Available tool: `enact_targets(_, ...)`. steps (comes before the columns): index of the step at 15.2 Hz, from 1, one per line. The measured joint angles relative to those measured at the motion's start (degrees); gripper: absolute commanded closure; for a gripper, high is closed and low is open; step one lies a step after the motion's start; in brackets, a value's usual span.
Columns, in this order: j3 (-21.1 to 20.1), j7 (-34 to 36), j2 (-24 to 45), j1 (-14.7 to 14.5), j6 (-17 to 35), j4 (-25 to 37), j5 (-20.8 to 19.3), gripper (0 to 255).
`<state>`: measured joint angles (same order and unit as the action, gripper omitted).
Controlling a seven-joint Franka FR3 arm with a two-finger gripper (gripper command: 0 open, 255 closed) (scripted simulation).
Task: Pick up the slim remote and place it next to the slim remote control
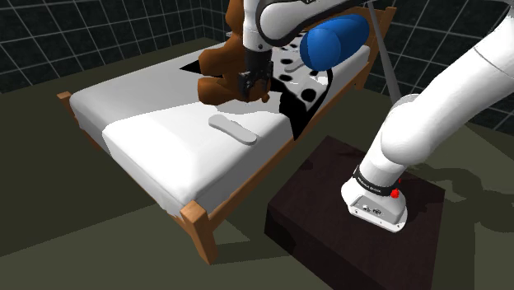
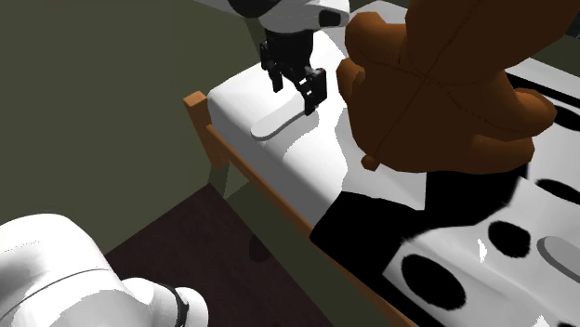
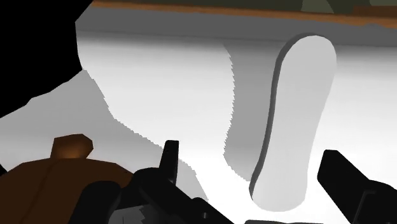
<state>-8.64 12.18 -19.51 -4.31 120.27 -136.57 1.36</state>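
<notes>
The all-black 2-finger gripper [image 1: 252, 92] hangs over the white mattress [image 1: 156, 136] of a bed with a brown wooden frame [image 1: 196, 222], its 2 fingers spread apart and clasping nothing. The slim pale-grey oblong remote [image 1: 232, 129] lies flat on the mattress, on the side nearer the stand, close under the gripper but apart from it. The shoulder view takes in the wider setting: the white arm [image 1: 428, 107] rising from the dark box stand [image 1: 329, 206], a blue cylindrical bolster [image 1: 334, 41] at the bed's far end, a white blanket with black spots [image 1: 306, 89] draped over the bed's edge, and a big brown teddy bear [image 1: 216, 74] just behind the gripper. The second exterior view looks along the bed from beside the stand. There the gripper [image 2: 295, 93] is poised above the remote [image 2: 279, 119] with a gap under the fingertips. This view also brings in a 2nd slim pale remote [image 2: 560, 255] lying on the spotted blanket [image 2: 446, 269], well apart from the 1st, with the teddy bear [image 2: 437, 84] sitting between the 2. The wrist view gives the close relation. The remote [image 3: 296, 121] lies lengthwise ahead of the gripper [image 3: 251, 156], within the span of the open fingers [image 3: 347, 181] and touched by neither. The teddy bear's brown body [image 3: 63, 181] sits beside the gripper. The wooden frame [image 3: 254, 11] runs past the remote's far end.
</notes>
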Motion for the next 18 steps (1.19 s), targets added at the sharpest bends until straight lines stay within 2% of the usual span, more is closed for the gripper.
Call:
enact_targets(9,-4.04,7.03,17.11,-1.98,8.85,6.14,0.14,0)
enact_targets(18,-4.26,8.15,21.76,-2.18,14.68,4.75,-0.88,0)
